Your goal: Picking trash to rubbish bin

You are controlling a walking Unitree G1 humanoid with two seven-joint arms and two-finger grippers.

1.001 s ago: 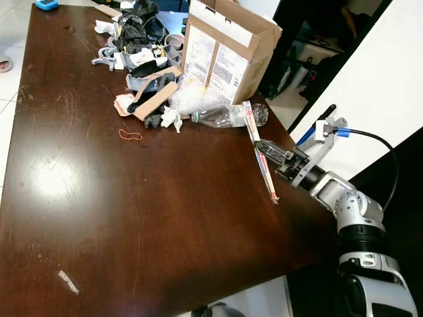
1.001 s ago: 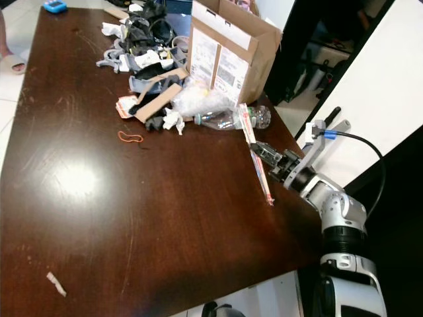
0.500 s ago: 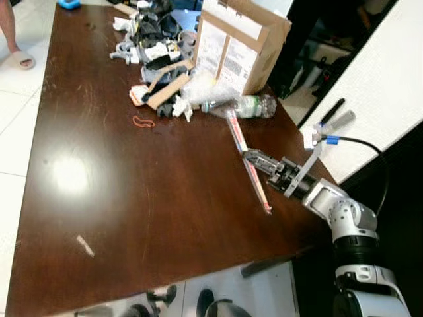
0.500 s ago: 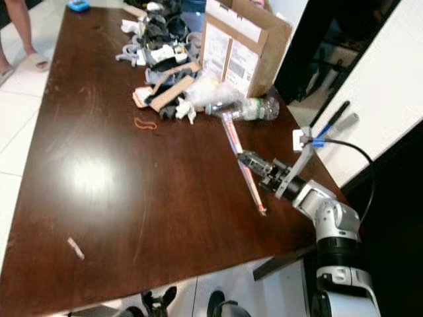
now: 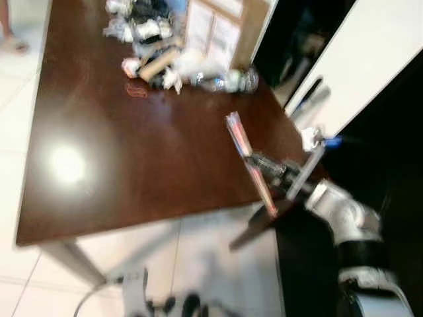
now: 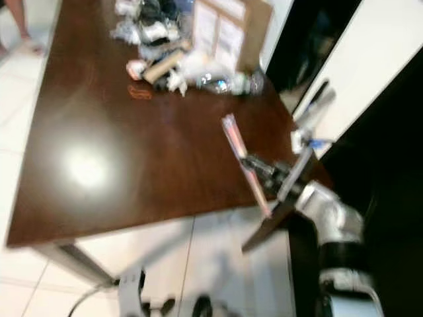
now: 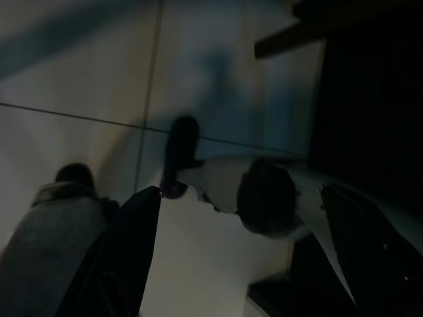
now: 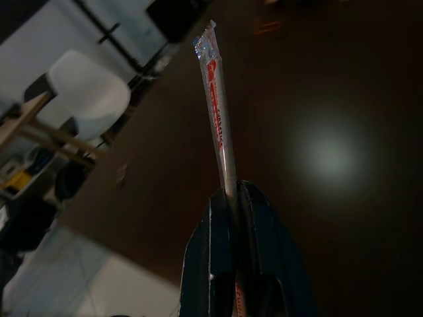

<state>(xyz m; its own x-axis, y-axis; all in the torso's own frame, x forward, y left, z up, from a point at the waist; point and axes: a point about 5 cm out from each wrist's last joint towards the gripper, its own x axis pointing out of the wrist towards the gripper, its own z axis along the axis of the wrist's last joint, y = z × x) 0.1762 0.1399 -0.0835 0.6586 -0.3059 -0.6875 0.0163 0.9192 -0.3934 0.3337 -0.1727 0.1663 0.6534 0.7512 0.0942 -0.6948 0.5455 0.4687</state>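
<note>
A long clear wrapper with red print sticks out of my right gripper, which is shut near its middle. It is held tilted over the near right corner of the dark wooden table. The right wrist view looks along the closed fingers with the wrapper pointing away over the tabletop. My left gripper hangs in shade above the pale tiled floor, its two dark fingers standing wide apart. Both eye views are blurred.
A pile of trash lies at the table's far end with a plastic bottle, a cardboard box and a red rubber band. A white wall stands to the right. Tiled floor shows below the table.
The whole view has pulled back and blurred, so the camera moved; floor now shows under the table edge. The right gripper keeps its hold on the wrapper, now near the table's corner.
</note>
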